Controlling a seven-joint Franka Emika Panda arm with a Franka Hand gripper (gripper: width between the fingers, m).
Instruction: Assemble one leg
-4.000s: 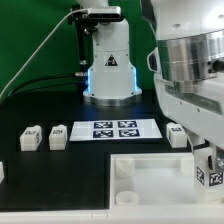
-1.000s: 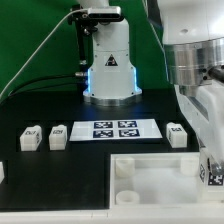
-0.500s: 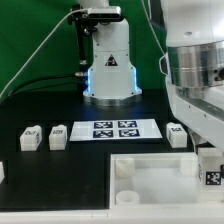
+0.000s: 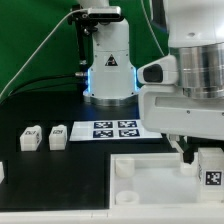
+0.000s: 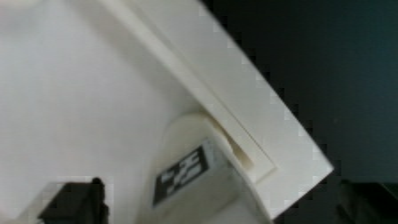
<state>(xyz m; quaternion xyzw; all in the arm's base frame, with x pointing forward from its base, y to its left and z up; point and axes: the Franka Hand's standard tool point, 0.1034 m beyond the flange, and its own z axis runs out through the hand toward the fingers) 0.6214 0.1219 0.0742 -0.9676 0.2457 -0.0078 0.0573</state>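
Note:
A leg (image 4: pixel 212 172), a small white block with a black-and-white tag, stands upright at a corner of the white square tabletop (image 4: pixel 150 182) at the exterior view's right. My gripper (image 4: pixel 203 160) hangs over it with one dark finger (image 4: pixel 187 154) just beside the leg. In the wrist view the leg (image 5: pixel 192 172) sits on the tabletop (image 5: pixel 89 90) between the jaws of my gripper (image 5: pixel 196 210). A strip of white shows between the leg and the dark finger (image 5: pixel 75 200). The other finger is hidden.
Two more legs (image 4: pixel 30 138) (image 4: pixel 57 134) lie at the exterior view's left, next to the marker board (image 4: pixel 112 129). The robot base (image 4: pixel 108 60) stands behind it. A white part (image 4: pixel 2 172) pokes in at the left edge. A raised socket (image 4: pixel 125 169) marks the tabletop's near-left corner.
The wrist has turned and the arm's body has swung toward the exterior view's left, now covering the leg that lay at the marker board's right end. The leg at the tabletop corner stays put.

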